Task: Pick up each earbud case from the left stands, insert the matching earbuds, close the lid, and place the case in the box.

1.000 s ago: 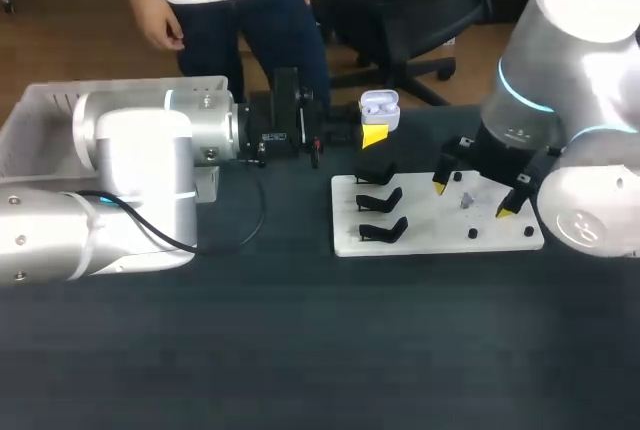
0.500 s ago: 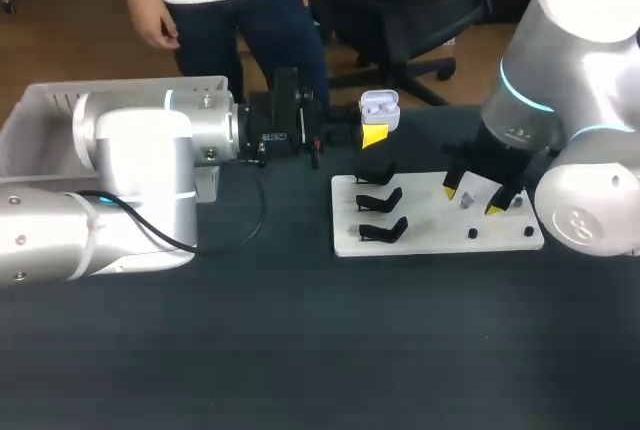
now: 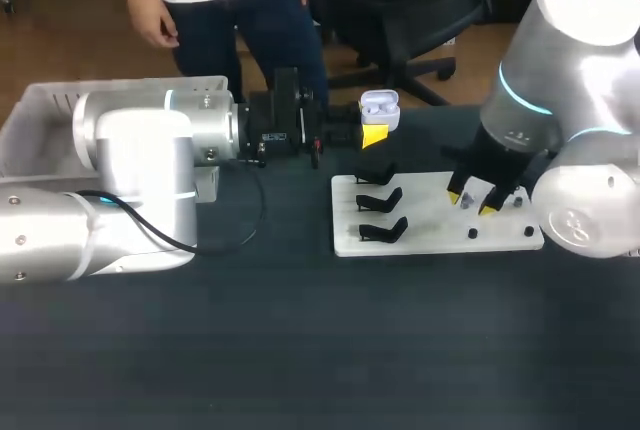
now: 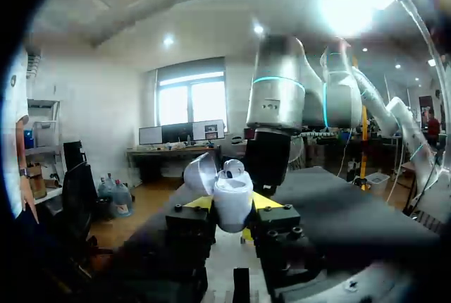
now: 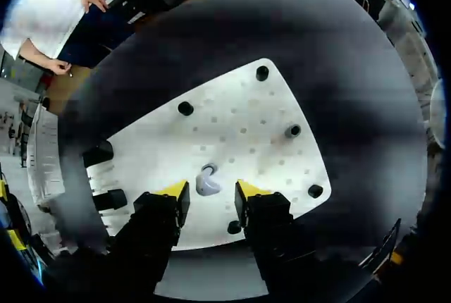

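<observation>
Earbud (image 5: 206, 182) lies loose on the white board (image 5: 239, 127), straddled by the right claw (image 5: 211, 192), tips apart and neither touching it. It looks tiny, light, glossy and rounded, so I'd pinch gently across the fat body or it squirts out. Left claw (image 4: 232, 204) is clamped on the earbud case (image 3: 380, 110) by its lower shell, lid open, something white seated inside; box (image 3: 30, 115) contents hidden behind the left arm.
</observation>
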Available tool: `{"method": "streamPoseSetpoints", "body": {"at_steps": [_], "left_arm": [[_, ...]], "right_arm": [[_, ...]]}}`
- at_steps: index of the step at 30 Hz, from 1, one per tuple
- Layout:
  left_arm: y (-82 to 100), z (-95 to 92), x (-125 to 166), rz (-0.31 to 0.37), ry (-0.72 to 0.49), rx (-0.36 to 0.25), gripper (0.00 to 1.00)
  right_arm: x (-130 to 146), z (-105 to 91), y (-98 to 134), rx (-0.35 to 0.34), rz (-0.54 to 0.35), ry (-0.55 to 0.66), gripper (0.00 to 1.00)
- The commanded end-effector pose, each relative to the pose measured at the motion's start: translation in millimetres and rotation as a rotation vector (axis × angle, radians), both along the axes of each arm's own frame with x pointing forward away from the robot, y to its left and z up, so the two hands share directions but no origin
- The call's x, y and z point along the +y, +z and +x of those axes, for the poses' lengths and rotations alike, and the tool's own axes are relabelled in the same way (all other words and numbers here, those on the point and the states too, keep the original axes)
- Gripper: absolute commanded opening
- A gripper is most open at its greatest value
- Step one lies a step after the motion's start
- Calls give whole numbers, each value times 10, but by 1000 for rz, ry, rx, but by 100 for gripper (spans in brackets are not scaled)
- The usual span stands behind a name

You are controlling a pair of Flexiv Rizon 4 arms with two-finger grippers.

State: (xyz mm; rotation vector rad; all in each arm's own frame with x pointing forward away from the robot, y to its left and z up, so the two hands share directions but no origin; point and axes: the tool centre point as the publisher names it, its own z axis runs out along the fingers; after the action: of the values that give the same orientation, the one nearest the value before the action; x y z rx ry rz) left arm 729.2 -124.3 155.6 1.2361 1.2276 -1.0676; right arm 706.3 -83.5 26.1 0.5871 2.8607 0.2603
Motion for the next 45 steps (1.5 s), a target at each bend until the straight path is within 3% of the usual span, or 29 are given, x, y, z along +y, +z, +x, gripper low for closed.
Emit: {"method": "streamPoseSetpoints", "body": {"at_steps": [1, 17, 19, 21, 25, 27, 31, 37, 45], "left_arm": [[-10, -17, -5, -4, 7, -5, 0], [-10, -17, -5, -4, 7, -5, 0], [-10, -17, -5, -4, 7, -5, 0], [-10, -17, -5, -4, 7, -5, 0], [-10, -17, -5, -4, 7, -5, 0], [-10, -17, -5, -4, 7, -5, 0], [-10, -17, -5, -4, 7, -5, 0], [-10, -17, -5, -4, 7, -5, 0], [-10, -17, -5, -4, 7, -5, 0]], "right_arm": [[6, 13, -6, -1, -2, -1, 38], [43, 57, -27, 0, 5, 9, 28], [42, 69, -43, 1, 4, 10, 24], [40, 76, -53, 2, 4, 11, 11], [41, 86, -50, 3, 2, 10, 9], [37, 91, -50, 3, 1, 8, 0], [47, 94, -44, 3, -4, 15, 0], [51, 7, 108, -20, -13, 37, 0], [70, -244, 573, -31, -10, 177, 0]]}}
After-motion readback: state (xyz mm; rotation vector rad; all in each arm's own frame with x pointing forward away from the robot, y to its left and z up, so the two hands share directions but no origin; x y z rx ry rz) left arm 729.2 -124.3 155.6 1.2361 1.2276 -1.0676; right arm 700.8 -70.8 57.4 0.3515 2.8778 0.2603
